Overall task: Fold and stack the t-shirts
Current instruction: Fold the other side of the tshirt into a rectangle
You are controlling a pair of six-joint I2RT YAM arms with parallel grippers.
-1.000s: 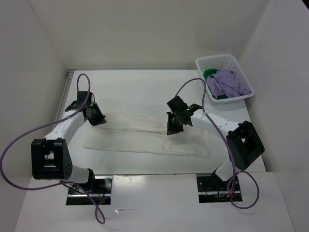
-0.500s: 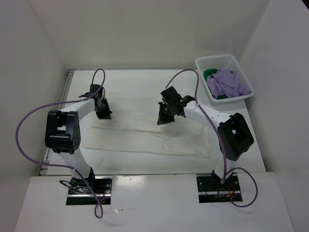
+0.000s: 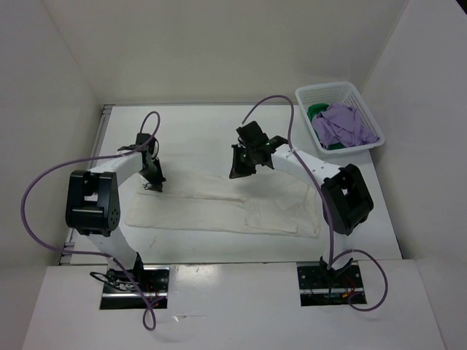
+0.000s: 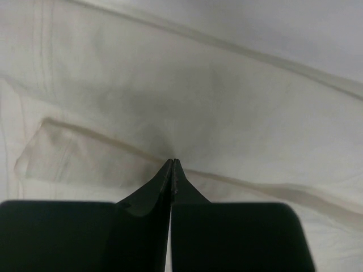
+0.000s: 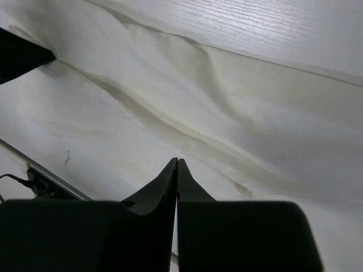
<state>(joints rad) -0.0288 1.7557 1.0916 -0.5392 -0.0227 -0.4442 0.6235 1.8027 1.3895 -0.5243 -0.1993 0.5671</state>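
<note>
Spread flat across the middle of the bench (image 3: pixel 204 138), long side running left to right: the cream t-shirt (image 3: pixel 197 211), lightly creased, with a smaller folded panel lying on its near right part. Down at the far left corner of that shirt: the left fingers (image 4: pixel 172 170), pressed tight together with no gap, tips right at the cloth. Impossible to tell from the left wrist view whether a thin layer is nipped between them. Just left of those tips, a see-through doubled flap of the same cloth with a stitched hem. Over the far edge of the shirt, near its middle: the right fingers (image 5: pixel 177 170), likewise pressed together, no cloth seen between them. Below them, long soft ridges of cloth running slantwise. Well apart, at the far right corner of the bench: a white lattice basket (image 3: pixel 328 89). Inside it, the lavender t-shirt (image 3: pixel 344 124), bunched on top, and the green t-shirt (image 3: pixel 316 111), peeking out beside and beneath it on the far left side. Both still crumpled, not yet folded.
</note>
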